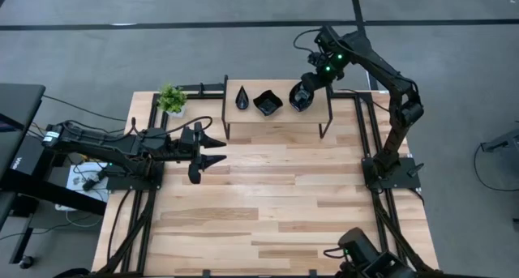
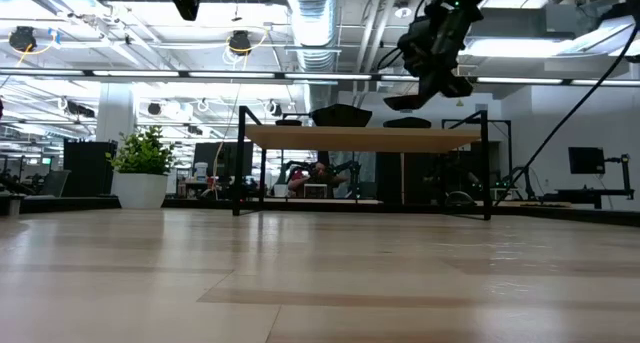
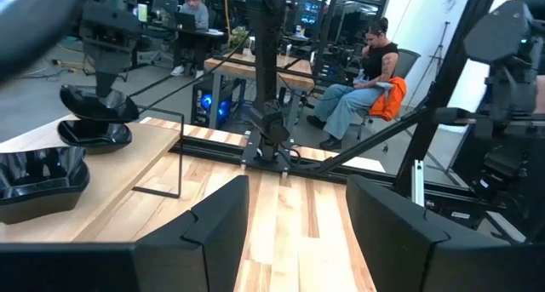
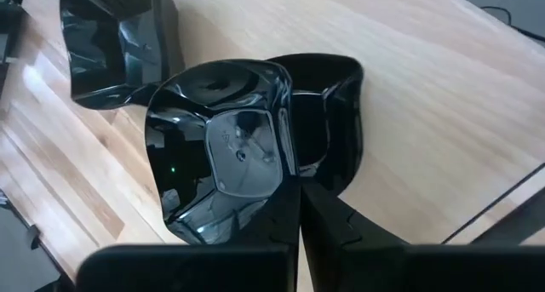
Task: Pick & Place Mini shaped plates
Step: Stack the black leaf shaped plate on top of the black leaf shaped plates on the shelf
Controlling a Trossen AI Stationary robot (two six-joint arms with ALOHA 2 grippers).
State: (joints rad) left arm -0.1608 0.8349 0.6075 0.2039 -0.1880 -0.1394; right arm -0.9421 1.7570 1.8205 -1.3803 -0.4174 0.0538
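Note:
Small glossy black plates sit on a raised wooden shelf at the table's far side. A teardrop plate and a wavy square plate rest on their bases. My right gripper is over the shelf's right end, shut on another black plate. Directly beneath it one more plate lies on the shelf. The low view shows the held plate above the shelf top. My left gripper hovers open over the table's left part, holding nothing. My right gripper pinches the plate by its rim between the two fingers, coming from above and slanting down. The plate is tilted, its hollow facing the wrist camera. It hangs clear of the shelf, just above the plate lying there.
A small green potted plant stands at the table's far left corner, beside the shelf. The shelf stands on thin black legs. Bare wooden tabletop stretches in front. People sit at desks in the room beyond.

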